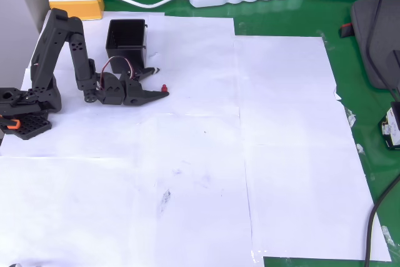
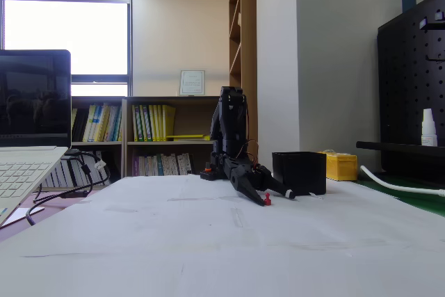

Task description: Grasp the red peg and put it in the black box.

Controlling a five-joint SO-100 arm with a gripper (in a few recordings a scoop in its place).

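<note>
One red peg (image 1: 164,87) lies between the open claw (image 1: 160,82) fingers.

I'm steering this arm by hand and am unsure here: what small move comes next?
Probably close the fingers. The gripper sits low on the paper with its fingers spread, and the red peg lies between their tips, just below the black box, apparently not yet held.

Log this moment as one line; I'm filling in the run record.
gripper: open, low over paper, fingers either side of red peg | peg: on paper, not lifted | black box: upright, behind gripper | stage: pre-grasp
</note>
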